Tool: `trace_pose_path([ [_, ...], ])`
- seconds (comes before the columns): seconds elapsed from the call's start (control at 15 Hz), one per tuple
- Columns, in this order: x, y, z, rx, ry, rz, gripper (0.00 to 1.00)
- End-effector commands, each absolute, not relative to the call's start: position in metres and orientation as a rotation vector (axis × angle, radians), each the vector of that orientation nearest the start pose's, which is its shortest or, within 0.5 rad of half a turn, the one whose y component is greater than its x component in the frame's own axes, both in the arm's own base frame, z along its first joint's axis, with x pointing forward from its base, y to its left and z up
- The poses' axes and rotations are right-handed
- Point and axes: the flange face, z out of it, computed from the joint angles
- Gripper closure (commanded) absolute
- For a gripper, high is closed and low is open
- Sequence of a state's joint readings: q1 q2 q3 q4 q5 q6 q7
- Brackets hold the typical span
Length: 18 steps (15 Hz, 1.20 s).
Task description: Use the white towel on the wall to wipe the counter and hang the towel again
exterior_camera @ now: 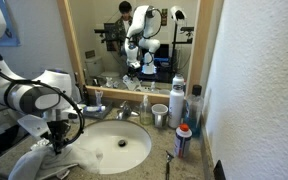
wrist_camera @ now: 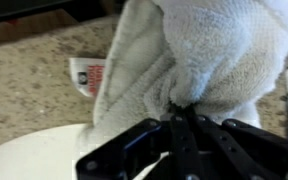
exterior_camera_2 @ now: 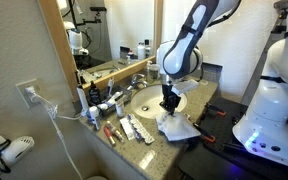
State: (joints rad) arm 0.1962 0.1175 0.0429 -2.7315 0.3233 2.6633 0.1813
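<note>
Up close in the wrist view, the gripper (wrist_camera: pixel 180 112) has its two black fingers squeezed tight together. They pinch a fold of the white towel (wrist_camera: pixel 209 45). The towel is bunched up in a soft lump. It sits on the speckled counter (wrist_camera: pixel 29 95), right by the white rim of the sink (wrist_camera: pixel 24 160). A small red and white label sticks out from the towel's edge. A bit farther off, in both exterior views, the towel lies at the front of the counter, next to the sink. Behind the sink stand the faucet (exterior_camera: pixel 124 112), a cup (exterior_camera: pixel 160 114) and some bottles (exterior_camera: pixel 177 95). Farthest back are the mirror (exterior_camera: pixel 134 40) and the wall (exterior_camera: pixel 254 70).
</note>
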Motion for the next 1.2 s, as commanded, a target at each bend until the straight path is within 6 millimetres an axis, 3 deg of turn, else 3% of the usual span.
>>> trace_pose_path([
  [0.0, 0.349, 0.042, 0.167, -3.144, 0.453, 0.43, 0.99],
  [0.27, 0.344, 0.001, 0.179, -3.267, 0.504, 0.595, 0.99],
  [0.53, 0.341, -0.011, 0.189, -3.245, 0.455, 0.769, 0.99],
  [0.73, 0.352, 0.007, 0.186, -3.124, 0.399, 0.72, 0.99],
  [1.13, 0.38, 0.069, 0.178, -2.924, 0.316, 0.481, 0.99],
])
